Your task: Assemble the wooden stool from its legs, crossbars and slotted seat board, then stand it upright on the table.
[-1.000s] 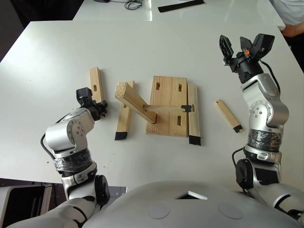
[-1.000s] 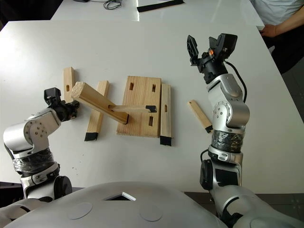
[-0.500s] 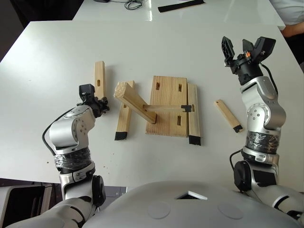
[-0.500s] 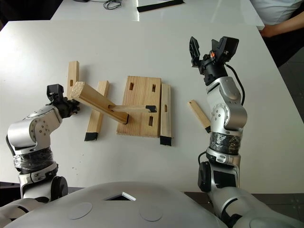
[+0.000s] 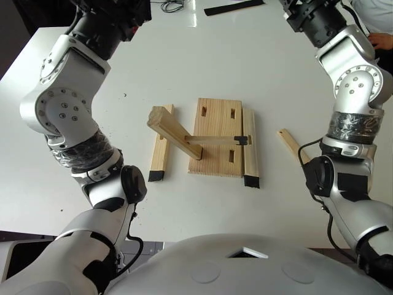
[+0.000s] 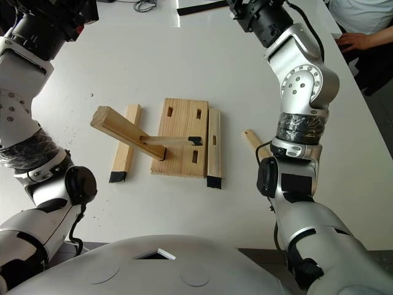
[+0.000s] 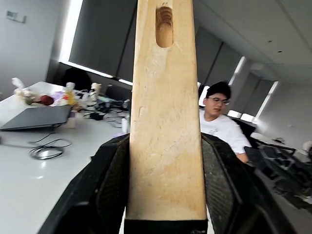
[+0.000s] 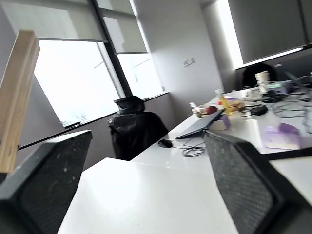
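The left pincer (image 7: 165,161) pinches the held leg (image 7: 165,87) near one end, high above the table (image 5: 202,67). A slot shows near the leg's far end. The right pincer (image 8: 146,151) is spread wide and holds nothing. It is high up too.

I think the job now is to bring this leg down and join it to the other parts. To do it well, turn the leg so its slot faces the bar end. Then push straight in, not at a slant. The spread pincer could hold the other part so it does not slide.

On the table lies the board (image 5: 215,163) with four slots. A joined leg (image 5: 174,131) stands upright in the board, and its bar (image 5: 215,141) juts out above the board. That pair covers part of the board and may be in the way. The left leg (image 5: 161,153) lies just beside the board. The right leg (image 5: 250,147) touches its other side. A short bar (image 5: 287,141) lies by the right arm, partly hidden.
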Tool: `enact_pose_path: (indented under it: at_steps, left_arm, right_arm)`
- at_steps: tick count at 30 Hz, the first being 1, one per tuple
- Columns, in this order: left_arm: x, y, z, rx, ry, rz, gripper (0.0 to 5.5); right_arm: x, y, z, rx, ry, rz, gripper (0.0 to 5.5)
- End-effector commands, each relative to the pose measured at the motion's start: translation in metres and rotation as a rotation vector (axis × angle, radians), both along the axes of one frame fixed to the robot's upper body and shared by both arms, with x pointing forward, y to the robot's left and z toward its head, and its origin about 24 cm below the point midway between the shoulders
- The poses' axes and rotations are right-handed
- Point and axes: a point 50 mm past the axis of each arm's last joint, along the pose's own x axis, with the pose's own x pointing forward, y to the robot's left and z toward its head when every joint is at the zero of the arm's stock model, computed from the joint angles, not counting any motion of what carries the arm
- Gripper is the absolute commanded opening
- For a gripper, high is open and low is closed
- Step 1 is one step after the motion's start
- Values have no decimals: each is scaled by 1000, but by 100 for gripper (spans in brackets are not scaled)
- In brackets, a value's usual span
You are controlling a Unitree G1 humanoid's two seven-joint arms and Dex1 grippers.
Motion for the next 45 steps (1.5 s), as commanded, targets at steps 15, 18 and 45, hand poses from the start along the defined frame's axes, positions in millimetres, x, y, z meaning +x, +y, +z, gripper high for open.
enact_pose_path:
  at_steps: [15,18,45]
  left_arm:
    - [-50,12,-13,253,-210,-681,201]
    - [-52,11,-13,265,-227,-723,201]
    - [-59,1,-46,332,-139,-827,201]
  right_arm:
    - [-52,9,58,-206,-79,935,418]
    - [-53,9,62,-198,-26,956,418]
    - [-70,-3,84,-151,-174,1040,358]
